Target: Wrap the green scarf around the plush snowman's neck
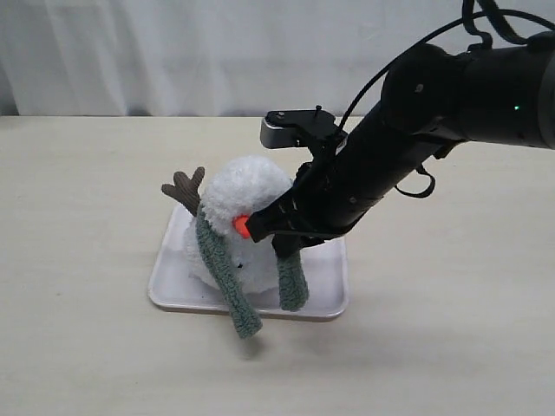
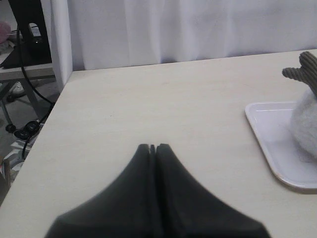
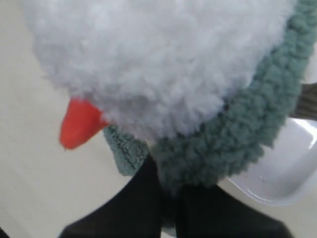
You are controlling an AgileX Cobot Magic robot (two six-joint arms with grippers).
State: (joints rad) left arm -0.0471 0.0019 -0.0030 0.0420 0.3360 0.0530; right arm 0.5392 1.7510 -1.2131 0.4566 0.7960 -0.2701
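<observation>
green scarf (image 1: pixel 221 270): draped round the neck of the plush snowman (image 1: pixel 250 189), both ends hanging down its front; the longer end crosses the white tray (image 1: pixel 328 296) rim onto the desk (image 1: pixel 78 225).
right fingers (image 3: pixel 136 203): pressed together, pinching the scarf just beside the orange nose (image 1: pixel 240 227).
left fingers (image 2: pixel 136 171): pressed together, holding nothing, over the desk well apart from the tray.

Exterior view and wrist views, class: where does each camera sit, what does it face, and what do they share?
Exterior view: off the arms, facing the fluffy white plush snowman on a white rectangular tray; right arm shows.
Left wrist view: left arm, facing across the pale table; shut left pincer shows.
Right wrist view: close on the snowman; right pincer grips green knit scarf.
All share snowman and tray.
</observation>
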